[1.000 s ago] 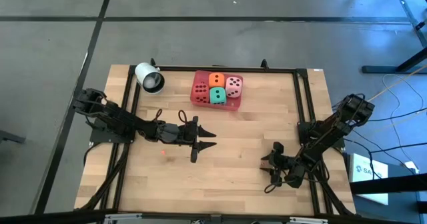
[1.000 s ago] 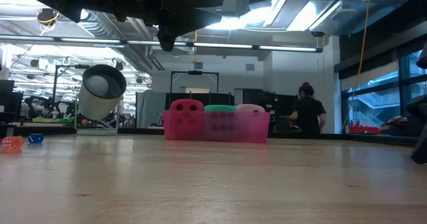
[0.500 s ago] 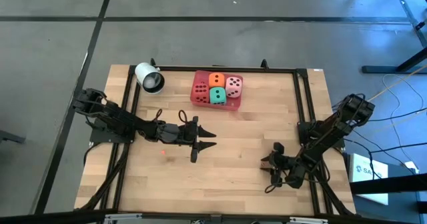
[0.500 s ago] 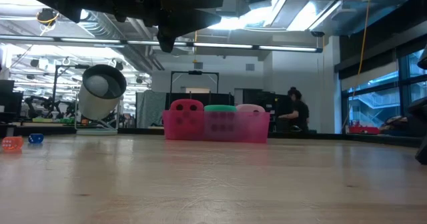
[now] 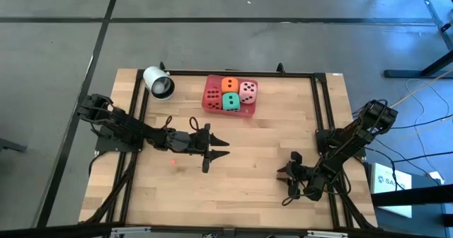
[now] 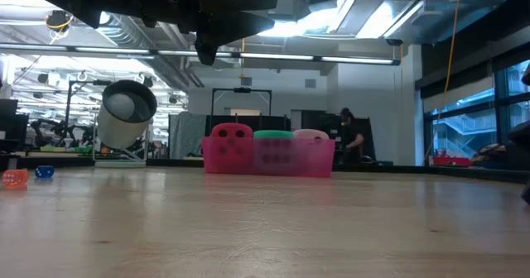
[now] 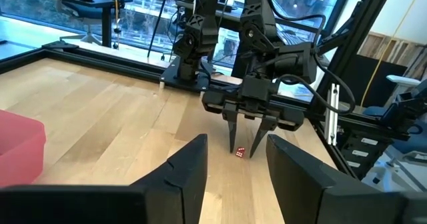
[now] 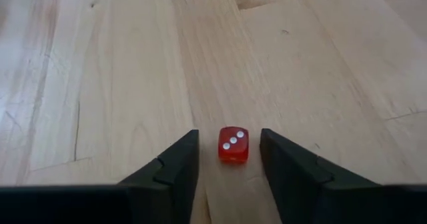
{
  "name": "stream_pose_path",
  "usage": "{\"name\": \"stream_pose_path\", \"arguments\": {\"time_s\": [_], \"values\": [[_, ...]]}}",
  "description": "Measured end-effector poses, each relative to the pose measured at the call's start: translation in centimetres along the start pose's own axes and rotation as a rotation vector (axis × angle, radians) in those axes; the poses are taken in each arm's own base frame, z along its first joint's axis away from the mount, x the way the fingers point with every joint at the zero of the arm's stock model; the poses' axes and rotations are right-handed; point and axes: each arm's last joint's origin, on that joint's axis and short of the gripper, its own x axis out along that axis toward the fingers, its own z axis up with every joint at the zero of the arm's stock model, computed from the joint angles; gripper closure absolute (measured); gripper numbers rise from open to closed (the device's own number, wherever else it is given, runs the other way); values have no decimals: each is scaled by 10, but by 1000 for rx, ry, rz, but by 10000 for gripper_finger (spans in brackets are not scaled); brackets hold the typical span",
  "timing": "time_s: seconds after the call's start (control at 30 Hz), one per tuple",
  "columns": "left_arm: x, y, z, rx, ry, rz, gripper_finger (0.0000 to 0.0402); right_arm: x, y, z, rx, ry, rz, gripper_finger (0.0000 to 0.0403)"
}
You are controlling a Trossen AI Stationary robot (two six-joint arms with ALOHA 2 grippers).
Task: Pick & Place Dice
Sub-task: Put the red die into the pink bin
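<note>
A tiny red die with white pips [image 8: 233, 145] rests on the wood near the table's right front, between the fingers of my right gripper [image 8: 230, 157]. The gripper is open and slants down at the die, with a narrow gap on either side of it. The left wrist view shows the same die [image 7: 239, 151] under those fingertips. Four larger dice, red [image 5: 213, 95], orange [image 5: 230, 84], pink [image 5: 248, 91] and green [image 5: 231, 101], sit in the pink tray [image 5: 244, 114] at the far middle. My left gripper [image 5: 216, 151] hovers open and level over mid-table, holding nothing.
A white cup [image 5: 158, 83] lies on its side at the far left, its mouth toward the table. A small red spot [image 5: 173, 161] shows on the wood near the left gripper. A black frame [image 5: 322, 103] rims the table. Bare wood stretches between the two grippers.
In the room beyond the table a person has walked toward the left. On the table nothing has visibly shifted.
</note>
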Motion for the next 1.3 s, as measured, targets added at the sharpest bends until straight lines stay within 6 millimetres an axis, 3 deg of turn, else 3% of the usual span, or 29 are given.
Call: {"name": "stream_pose_path", "arguments": {"time_s": [0.43, 0.93, 1.13, 1.3], "values": [[0, 0, 0, 0, 0, 0, 256, 0, -1, -1, -20, -3, -7, 352], [0, 0, 0, -36, 0, 0, 258, -16, 2, 12, -20, 36, 118, 352], [0, 0, 0, -63, 0, 0, 258, -26, 6, 31, -42, -51, 153, 352], [0, 1, 1, -86, -7, 1, 258, -38, 20, 66, -145, -139, 155, 352]]}}
